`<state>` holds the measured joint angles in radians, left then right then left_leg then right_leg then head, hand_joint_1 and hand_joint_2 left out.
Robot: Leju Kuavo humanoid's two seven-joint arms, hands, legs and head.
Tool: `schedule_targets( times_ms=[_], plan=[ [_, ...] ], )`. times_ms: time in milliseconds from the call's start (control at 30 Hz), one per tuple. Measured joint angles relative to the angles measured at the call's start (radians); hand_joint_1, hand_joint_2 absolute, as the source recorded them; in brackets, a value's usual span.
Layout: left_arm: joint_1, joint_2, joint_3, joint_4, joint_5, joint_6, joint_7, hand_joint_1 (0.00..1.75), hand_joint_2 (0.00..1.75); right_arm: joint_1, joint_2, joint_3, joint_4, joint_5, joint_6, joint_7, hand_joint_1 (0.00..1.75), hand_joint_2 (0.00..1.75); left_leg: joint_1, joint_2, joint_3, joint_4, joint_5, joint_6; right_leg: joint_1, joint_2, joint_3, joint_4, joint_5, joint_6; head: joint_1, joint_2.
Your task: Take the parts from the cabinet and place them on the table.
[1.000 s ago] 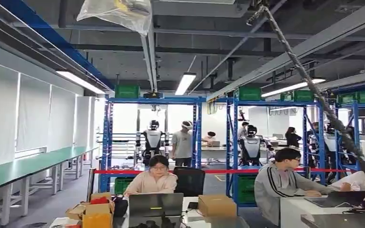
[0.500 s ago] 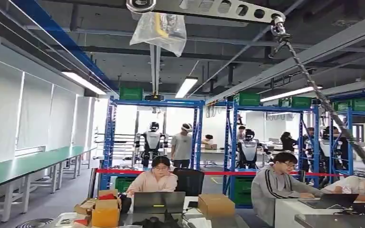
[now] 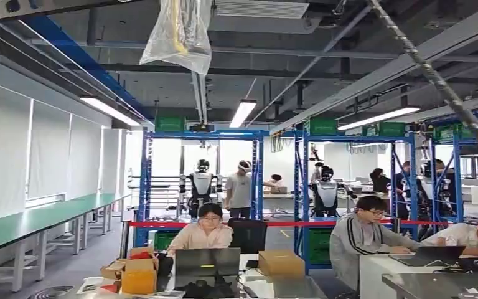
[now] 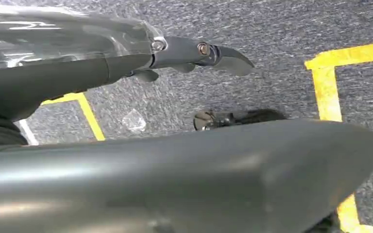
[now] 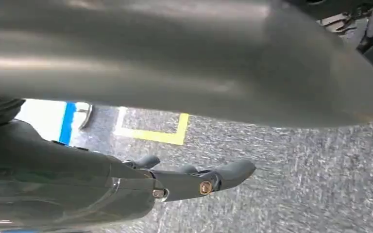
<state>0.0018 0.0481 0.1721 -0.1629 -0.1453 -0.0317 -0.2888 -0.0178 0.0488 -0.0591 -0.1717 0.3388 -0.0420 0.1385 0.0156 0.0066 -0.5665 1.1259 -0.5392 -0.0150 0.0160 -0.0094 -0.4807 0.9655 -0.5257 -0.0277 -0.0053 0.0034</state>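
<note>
Hanging over grey carpet [image 4: 272, 29] (yellow tape [image 4: 326, 87]): left hand [image 4: 189, 51], right hand [image 5: 194, 182].

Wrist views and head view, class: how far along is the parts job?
Done: nothing visible. No part lies on the green table, as far as the head view shows.
In hand: nothing. The left hand and right hand hang over grey carpet with yellow tape, fingers extended and holding no part.
Left: everything. The robot faces blue racks and seated people, far from any cabinet.
</note>
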Motion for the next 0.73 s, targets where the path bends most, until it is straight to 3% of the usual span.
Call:
schedule_targets(
  times_ms=[33,67,200,233,267,300,367,400,433,467,533,567,633,733],
  plan=[
    [-0.001,0.0,0.003,0.0,0.0,-0.001,0.0,0.0,1.75,0.0,0.0,-0.002,0.0,0.0,0.001,0.002,0.0,0.0,0.002,0.0,0.04,-0.08,0.025,0.002,0.0,0.0,-0.005,0.01,-0.005,0.005,0.0,0.0],
    [-0.003,-0.002,0.005,0.0,0.0,-0.003,0.0,0.0,1.75,0.001,-0.002,-0.003,0.0,0.001,0.003,0.005,0.0,0.0,-0.004,0.0,0.054,-0.096,0.011,0.007,0.006,0.0,-0.015,0.019,-0.009,0.011,0.0,0.0],
    [-0.002,-0.007,0.013,0.0,0.0,-0.005,0.0,0.0,1.75,0.0,-0.007,-0.01,0.0,0.002,0.008,0.006,0.0,0.0,0.001,-0.001,0.041,-0.109,0.013,0.026,0.007,0.0,-0.026,0.03,-0.004,0.024,0.0,0.001],
    [-0.002,-0.013,0.014,0.0,0.0,-0.006,0.0,0.0,1.75,0.001,-0.011,-0.01,0.0,0.003,0.009,0.006,0.0,0.0,0.004,0.0,0.04,-0.111,0.017,0.033,0.006,0.005,-0.029,0.041,-0.02,0.034,0.0,0.0],
    [-0.003,-0.013,0.016,0.0,0.0,-0.006,0.0,0.0,1.75,0.001,-0.011,-0.011,0.0,0.003,0.01,0.007,0.0,1.75,0.005,0.0,0.037,-0.111,0.02,0.041,0.001,0.007,-0.046,0.079,-0.051,0.043,0.0,0.0],
    [-0.004,-0.014,0.018,0.0,0.0,-0.006,0.0,0.0,0.0,0.002,-0.012,-0.012,0.0,0.004,0.01,0.011,0.0,1.75,0.005,0.0,0.033,-0.111,0.022,0.044,-0.005,0.007,-0.079,0.152,-0.094,0.051,0.0,0.0],
    [-0.002,-0.015,0.02,0.0,0.0,-0.006,0.0,0.0,0.0,0.003,-0.013,-0.014,0.0,0.007,0.009,0.018,0.0,1.75,0.005,0.002,0.027,-0.11,0.025,0.047,-0.013,0.007,-0.151,0.313,-0.16,0.061,0.0,0.0],
    [-0.001,-0.015,0.021,0.0,-0.002,-0.006,0.002,0.0,0.0,0.004,-0.014,-0.016,0.0,0.01,0.005,0.021,0.0,1.75,0.005,0.002,0.025,-0.11,0.026,0.047,-0.016,0.007,-0.168,0.353,-0.163,0.064,0.0,0.0],
    [0.0,-0.016,0.022,0.0,-0.002,-0.004,0.003,0.0,0.0,0.005,-0.014,-0.017,0.0,0.016,0.003,0.027,0.0,1.75,0.006,0.002,0.026,-0.11,0.026,0.047,-0.02,0.006,-0.16,0.339,-0.142,0.067,0.0,0.0],
    [0.0,-0.018,0.023,0.0,-0.003,-0.002,0.005,0.0,0.0,0.006,-0.016,-0.017,0.0,0.019,0.003,0.033,0.0,1.75,0.008,0.001,0.027,-0.11,0.027,0.048,-0.026,0.006,-0.124,0.271,-0.098,0.077,0.0,0.0],
    [-0.001,-0.019,0.026,0.0,-0.005,0.0,0.007,0.0,0.0,0.006,-0.017,-0.017,0.0,0.023,0.003,0.042,0.0,1.75,0.012,-0.001,0.03,-0.108,0.026,0.047,-0.042,0.006,-0.031,0.077,-0.006,0.104,0.0,0.0],
    [-0.001,-0.018,0.027,0.0,-0.005,0.0,0.01,0.0,1.75,0.005,-0.014,-0.017,0.0,0.022,0.003,0.042,0.0,0.0,0.001,-0.001,0.027,-0.105,0.024,0.045,-0.05,0.011,-0.008,0.023,-0.008,0.125,0.0,0.0],
    [-0.001,-0.016,0.029,0.0,-0.005,0.002,0.01,0.0,1.75,0.003,-0.012,-0.02,0.0,0.014,0.004,0.035,0.0,0.0,-0.004,-0.002,0.02,-0.103,0.025,0.038,-0.046,0.015,-0.013,0.013,-0.01,0.083,0.003,0.0],
    [-0.001,-0.016,0.031,0.0,-0.008,0.002,0.005,0.0,1.75,0.004,-0.011,-0.024,0.0,0.011,0.005,0.018,0.0,0.0,0.003,-0.003,0.02,-0.106,0.029,0.032,-0.039,0.014,-0.015,0.015,-0.009,0.085,0.003,0.0]
  ],
)
